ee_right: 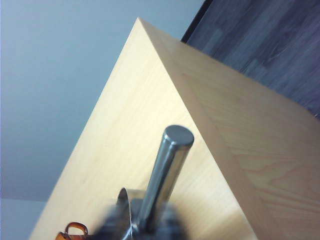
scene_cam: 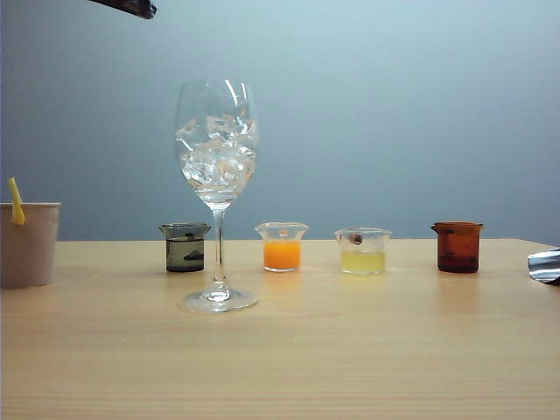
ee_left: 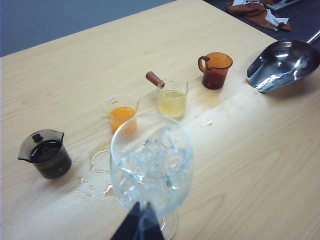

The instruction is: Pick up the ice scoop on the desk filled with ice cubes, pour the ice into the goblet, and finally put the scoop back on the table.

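Observation:
The goblet [scene_cam: 217, 157] [ee_left: 150, 165] stands upright left of the table's middle, its bowl holding ice cubes [scene_cam: 217, 164] [ee_left: 150, 159]. My left gripper [scene_cam: 131, 7] [ee_left: 141, 204] hangs shut above and apart from it, holding nothing. The shiny ice scoop [scene_cam: 544, 264] [ee_left: 282, 62] lies on the table [scene_cam: 350, 359] at the far right edge, its trough showing no ice. In the right wrist view my right gripper [ee_right: 145, 227] has a blurred finger on each side of the scoop's handle [ee_right: 162, 180]. Blur hides whether the fingers press on it.
Behind the goblet stand a dark grey beaker [scene_cam: 185, 248], an orange one [scene_cam: 282, 247], a pale yellow one [scene_cam: 362, 252] and a brown one [scene_cam: 457, 247]. A paper cup [scene_cam: 26, 245] with a yellow straw is far left. Spilled water [ee_left: 95, 175] lies by the goblet's foot.

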